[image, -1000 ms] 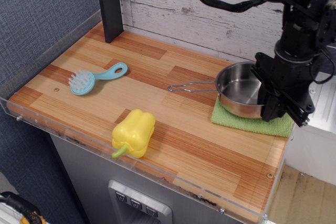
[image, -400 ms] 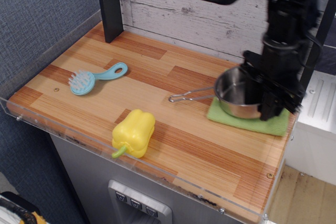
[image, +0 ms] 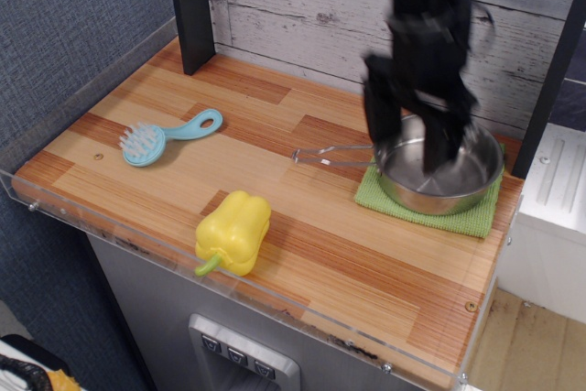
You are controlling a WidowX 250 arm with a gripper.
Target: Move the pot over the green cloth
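The pot (image: 458, 182), a shallow shiny steel pan, rests on the green cloth (image: 474, 219) at the right of the wooden table. Its thin wire handle (image: 330, 153) points left. The cloth shows along the pot's front and left edges. My gripper (image: 412, 135) is blurred by motion and hangs over the pot's left rear part, a little above it. Its black fingers (image: 377, 114) stand apart and hold nothing.
A yellow pepper (image: 233, 231) lies near the front edge. A light-blue brush (image: 169, 137) lies at the left. A black post (image: 189, 6) stands at the back left. A clear acrylic rim (image: 92, 217) runs along the table's front and left.
The gripper has let go of the pot's right rim and moved left and up. The pot has settled further right on the cloth.
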